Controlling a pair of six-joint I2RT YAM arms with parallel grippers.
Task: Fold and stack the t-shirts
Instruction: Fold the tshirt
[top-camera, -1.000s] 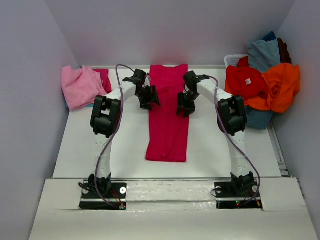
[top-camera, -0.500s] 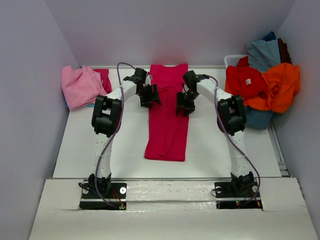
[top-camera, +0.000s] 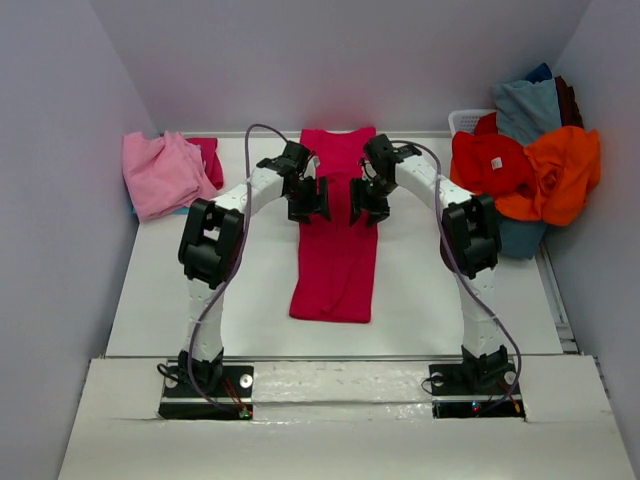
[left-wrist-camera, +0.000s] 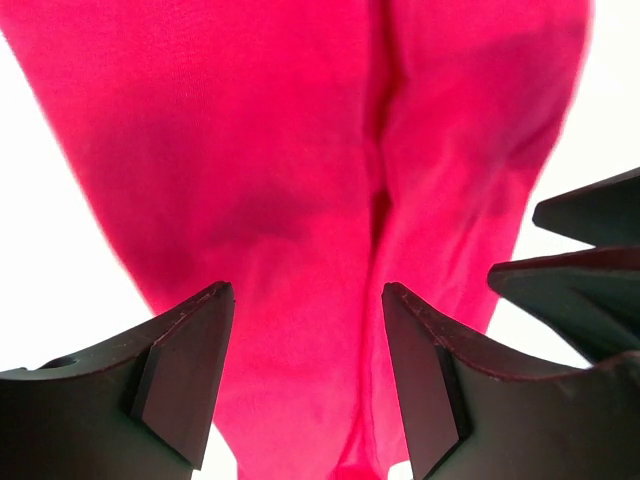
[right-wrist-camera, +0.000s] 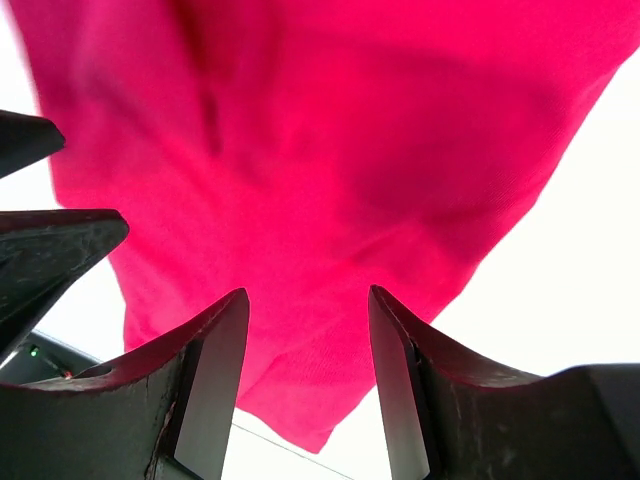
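A crimson-magenta t-shirt (top-camera: 335, 240) lies folded into a long narrow strip down the middle of the table, also filling the left wrist view (left-wrist-camera: 300, 180) and the right wrist view (right-wrist-camera: 330, 150). My left gripper (top-camera: 311, 199) hovers over the strip's upper left edge, jaws open, nothing between its fingers (left-wrist-camera: 190, 370). Opposite it, my right gripper (top-camera: 363, 201) is over the upper right edge, also open and empty, its fingers (right-wrist-camera: 215, 380) apart above the cloth. A light pink t-shirt (top-camera: 160, 172) lies at the far left, with some crimson cloth (top-camera: 209, 160) beside it.
At the far right a white basket (top-camera: 466, 120) is heaped with red (top-camera: 490, 165), orange (top-camera: 560, 170) and grey-blue (top-camera: 525, 105) shirts. White walls close in the table on three sides.
Both grippers have moved inward toward each other over the upper part of the crimson strip. The strip's lower end has shifted slightly left.
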